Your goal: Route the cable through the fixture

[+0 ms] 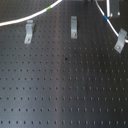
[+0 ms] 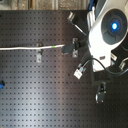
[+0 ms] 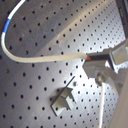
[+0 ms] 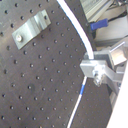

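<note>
The white cable [image 2: 25, 48] runs from the second exterior view's left edge to my gripper [image 2: 68, 49], with its green band [image 2: 53, 47] just short of the fingers. The gripper is shut on the cable, as the first wrist view [image 3: 94, 61] and second wrist view [image 4: 93, 64] show. The blue band [image 3: 7, 26] lies on the loose part beyond the grip and also shows in the second wrist view [image 4: 82, 90]. In the first exterior view the cable [image 1: 20, 20] arcs behind the metal fixture clips [image 1: 29, 31], [image 1: 74, 26], [image 1: 120, 40], lying in none of them.
The black perforated board [image 1: 65, 85] carries more clips [image 2: 38, 54], [image 2: 80, 70], [image 2: 101, 92]. The white arm body [image 2: 107, 30] hangs over the second exterior view's right side. A small blue object [image 2: 1, 84] sits at the second exterior view's left edge.
</note>
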Available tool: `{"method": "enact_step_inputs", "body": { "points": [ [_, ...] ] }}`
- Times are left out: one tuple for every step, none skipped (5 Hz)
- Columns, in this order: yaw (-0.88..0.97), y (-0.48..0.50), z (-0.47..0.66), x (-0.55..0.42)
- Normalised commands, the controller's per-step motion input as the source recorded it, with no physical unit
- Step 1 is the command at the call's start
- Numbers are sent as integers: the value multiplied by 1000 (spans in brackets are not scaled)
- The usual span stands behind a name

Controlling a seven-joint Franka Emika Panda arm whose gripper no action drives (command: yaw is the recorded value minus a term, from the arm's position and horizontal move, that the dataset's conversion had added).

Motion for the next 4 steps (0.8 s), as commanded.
{"method": "enact_step_inputs", "body": {
  "points": [
    [0,4,0,23],
    [223,-72,385,-440],
    [620,-46,409,-378],
    [654,-9,411,-348]
  ]
}}
